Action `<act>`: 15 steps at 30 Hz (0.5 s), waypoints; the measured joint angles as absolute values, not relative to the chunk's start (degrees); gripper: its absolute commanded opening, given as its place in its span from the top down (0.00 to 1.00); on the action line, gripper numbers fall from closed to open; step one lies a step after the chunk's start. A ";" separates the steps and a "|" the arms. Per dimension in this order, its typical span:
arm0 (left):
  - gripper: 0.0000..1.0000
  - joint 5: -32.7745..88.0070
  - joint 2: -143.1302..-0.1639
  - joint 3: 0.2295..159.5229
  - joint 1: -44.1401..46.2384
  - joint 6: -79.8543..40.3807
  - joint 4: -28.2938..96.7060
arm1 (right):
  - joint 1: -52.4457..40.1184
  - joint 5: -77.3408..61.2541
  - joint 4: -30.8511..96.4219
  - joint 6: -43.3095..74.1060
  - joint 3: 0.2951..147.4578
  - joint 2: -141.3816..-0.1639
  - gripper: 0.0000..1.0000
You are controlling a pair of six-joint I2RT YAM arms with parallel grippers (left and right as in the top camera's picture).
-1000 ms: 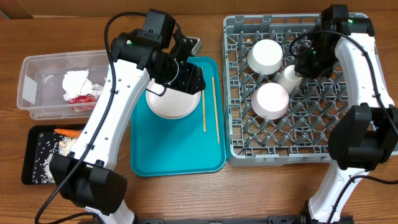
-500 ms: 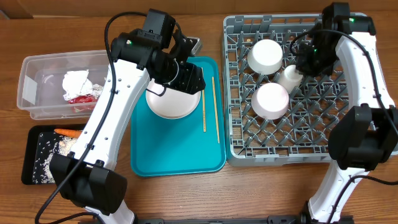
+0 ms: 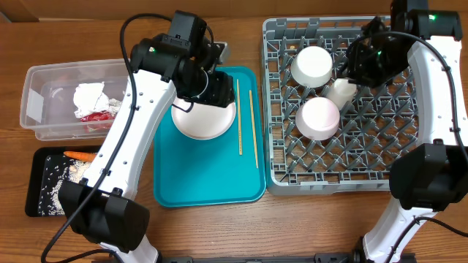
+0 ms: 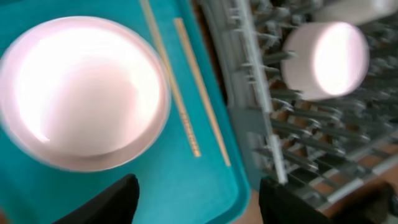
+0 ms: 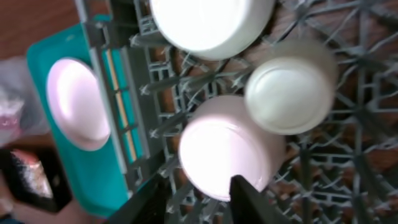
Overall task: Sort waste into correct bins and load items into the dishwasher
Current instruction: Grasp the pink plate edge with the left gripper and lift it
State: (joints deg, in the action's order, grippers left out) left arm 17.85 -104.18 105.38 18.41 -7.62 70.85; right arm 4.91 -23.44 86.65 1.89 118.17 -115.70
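Note:
The pale pink plate (image 3: 201, 120) lies on the teal tray (image 3: 208, 183); it also shows in the left wrist view (image 4: 81, 93). My left gripper (image 3: 214, 89) hovers over the plate's far edge, open and empty (image 4: 196, 202). The grey dish rack (image 3: 351, 164) holds two whitish bowls (image 3: 313, 66) (image 3: 317, 118) and the small white cup (image 3: 341, 91) on its side between them. My right gripper (image 3: 358, 67) hovers over the rack just behind the cup, open and empty (image 5: 199, 199), with the nearer bowl (image 5: 227, 149) and the cup (image 5: 289, 93) below it.
Two chopsticks (image 3: 251, 120) lie on the tray right of the plate. The clear tub (image 3: 44, 80) holds the white napkin (image 3: 91, 95) and the red wrapper (image 3: 99, 115). The black tray (image 3: 33, 197) holds the carrot (image 3: 77, 154) and rice scraps (image 3: 55, 183).
My right arm has moved up, away from the cup, which stays in the rack. My left gripper has shifted slightly, uncovering more of one chopstick.

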 measured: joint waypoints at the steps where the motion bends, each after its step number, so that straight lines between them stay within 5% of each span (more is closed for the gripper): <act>1: 0.21 16.34 -104.18 105.38 18.41 -8.58 70.94 | 4.80 -24.43 87.11 1.48 118.17 -115.70 0.59; 5: 0.00 11.27 -104.18 105.38 18.41 -11.88 70.70 | 2.98 -27.00 87.85 0.05 118.17 -115.70 0.56; 11: 0.00 7.44 -104.18 105.38 18.41 -13.15 70.26 | -2.92 -28.03 88.23 -0.97 118.17 -115.70 0.50; 15: 0.14 4.34 -104.18 105.38 18.41 -14.11 70.28 | -7.05 -26.22 89.65 -1.26 118.17 -115.70 0.48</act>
